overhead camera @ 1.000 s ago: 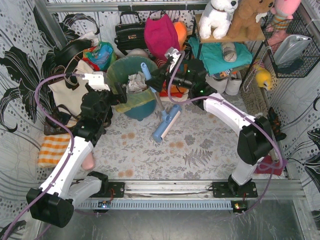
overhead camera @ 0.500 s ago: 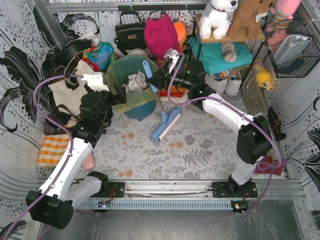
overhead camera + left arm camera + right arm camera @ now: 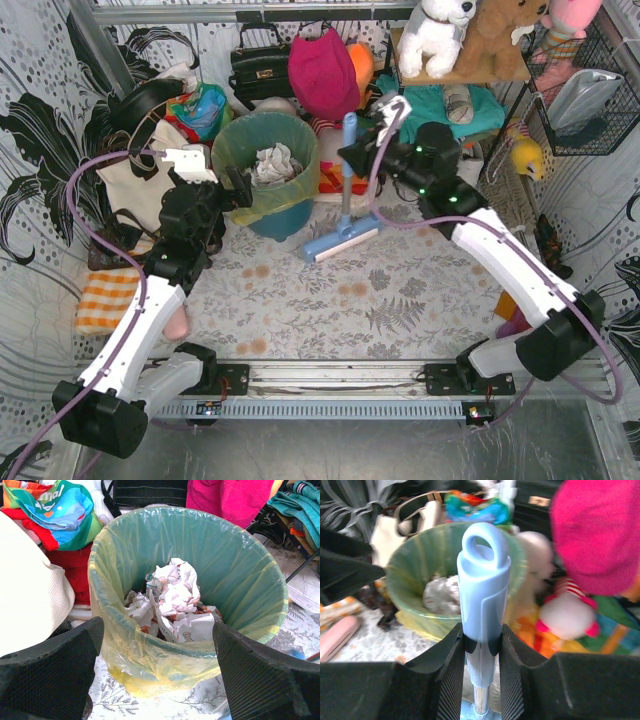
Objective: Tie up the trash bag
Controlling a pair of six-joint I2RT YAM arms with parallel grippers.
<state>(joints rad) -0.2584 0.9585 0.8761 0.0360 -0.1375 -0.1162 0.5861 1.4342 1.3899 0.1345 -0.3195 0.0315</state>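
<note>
On the worktop, the trash bag lines the teal bin at far left, its rim folded over the edge, the right tool clamped on a blue mop handle just right of it, the left tool spread apart just near it, crumpled paper inside.

Bright, even overhead light, soft shadows; the right wrist view blurs beyond its sharp foreground; the overhead frame's edges bow slightly.
</note>
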